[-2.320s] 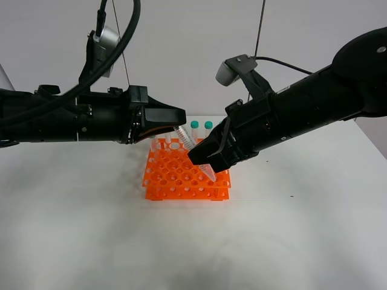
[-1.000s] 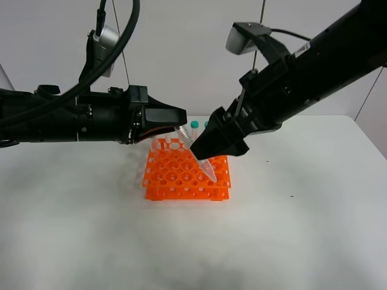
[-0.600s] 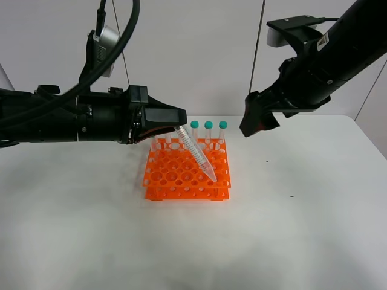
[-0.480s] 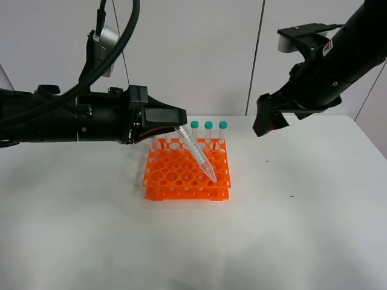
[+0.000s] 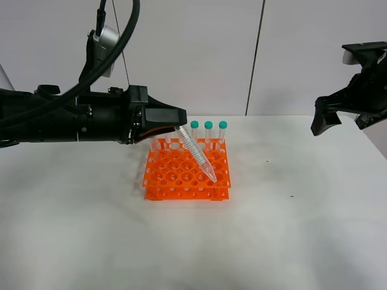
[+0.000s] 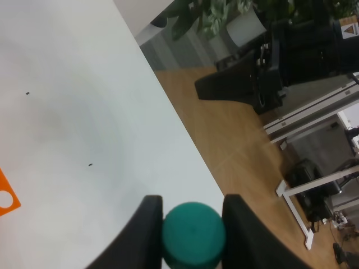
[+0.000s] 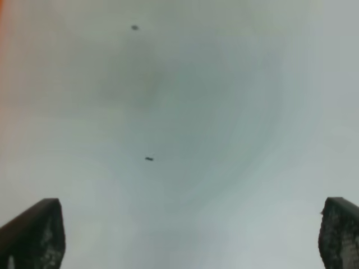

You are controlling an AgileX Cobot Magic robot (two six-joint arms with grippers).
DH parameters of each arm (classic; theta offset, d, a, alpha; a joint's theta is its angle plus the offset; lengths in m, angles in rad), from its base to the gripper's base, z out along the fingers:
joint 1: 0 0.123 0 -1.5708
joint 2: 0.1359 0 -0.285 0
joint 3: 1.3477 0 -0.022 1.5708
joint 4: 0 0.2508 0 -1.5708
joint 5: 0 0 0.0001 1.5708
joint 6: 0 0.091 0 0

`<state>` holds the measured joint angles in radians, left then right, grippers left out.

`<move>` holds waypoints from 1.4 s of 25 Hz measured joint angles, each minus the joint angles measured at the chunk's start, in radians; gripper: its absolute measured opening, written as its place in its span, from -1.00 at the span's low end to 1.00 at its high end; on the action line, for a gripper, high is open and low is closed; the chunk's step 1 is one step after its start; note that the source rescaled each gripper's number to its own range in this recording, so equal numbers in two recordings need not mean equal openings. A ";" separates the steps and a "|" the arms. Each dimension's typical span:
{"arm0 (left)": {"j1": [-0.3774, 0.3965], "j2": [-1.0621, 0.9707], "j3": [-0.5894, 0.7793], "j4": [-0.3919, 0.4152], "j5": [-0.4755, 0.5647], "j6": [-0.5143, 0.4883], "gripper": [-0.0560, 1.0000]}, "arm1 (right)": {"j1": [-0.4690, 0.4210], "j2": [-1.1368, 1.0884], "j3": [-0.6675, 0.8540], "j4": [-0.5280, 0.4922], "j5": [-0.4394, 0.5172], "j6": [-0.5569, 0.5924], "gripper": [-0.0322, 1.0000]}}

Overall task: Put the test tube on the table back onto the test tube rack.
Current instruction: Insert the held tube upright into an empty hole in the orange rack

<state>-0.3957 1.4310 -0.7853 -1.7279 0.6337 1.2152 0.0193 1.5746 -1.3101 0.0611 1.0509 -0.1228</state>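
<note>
My left gripper (image 5: 179,125) is shut on the cap end of the test tube (image 5: 197,154). The tube slants down to the right, its pointed tip over the front right holes of the orange test tube rack (image 5: 175,176). In the left wrist view the teal cap (image 6: 193,235) sits between the two black fingers (image 6: 147,235). My right gripper (image 5: 337,124) is open and empty, high above the table's far right. In the right wrist view its gripper (image 7: 188,224) has both fingertips (image 7: 33,230) wide apart over the bare white table (image 7: 185,112).
Three teal-capped tubes (image 5: 208,125) stand in the rack's back row. The white table (image 5: 290,229) stretches around the rack. In the left wrist view a corner of the rack (image 6: 7,196), the table's edge and the right arm (image 6: 263,73) beyond it show.
My right gripper let go of the tube's lower part and moved away to the far right. The left gripper and the tilted tube have not moved.
</note>
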 joint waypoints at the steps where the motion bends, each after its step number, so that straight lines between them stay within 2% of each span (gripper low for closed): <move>1: 0.000 0.000 0.000 0.000 0.000 0.000 -0.89 | -0.003 0.000 0.000 0.003 0.005 0.000 1.00; 10: 0.000 0.000 0.000 0.000 0.000 0.000 -0.89 | 0.001 0.000 0.000 0.030 0.087 -0.026 1.00; 22: 0.000 0.000 0.000 0.000 0.000 0.000 -0.89 | 0.001 0.000 0.000 0.081 0.110 -0.035 1.00; 26: 0.000 0.000 0.000 0.000 0.000 0.000 -0.89 | 0.001 -0.009 0.006 0.051 0.157 -0.031 1.00; 30: 0.000 0.000 0.000 0.000 0.000 0.000 -0.89 | 0.001 -0.100 0.087 0.015 0.158 -0.016 1.00; 35: 0.000 0.000 0.000 0.000 0.000 0.000 -0.89 | 0.001 -0.339 0.310 0.008 0.160 -0.015 1.00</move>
<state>-0.3957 1.4310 -0.7853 -1.7279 0.6337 1.2152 0.0199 1.2358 -1.0002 0.0690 1.2108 -0.1377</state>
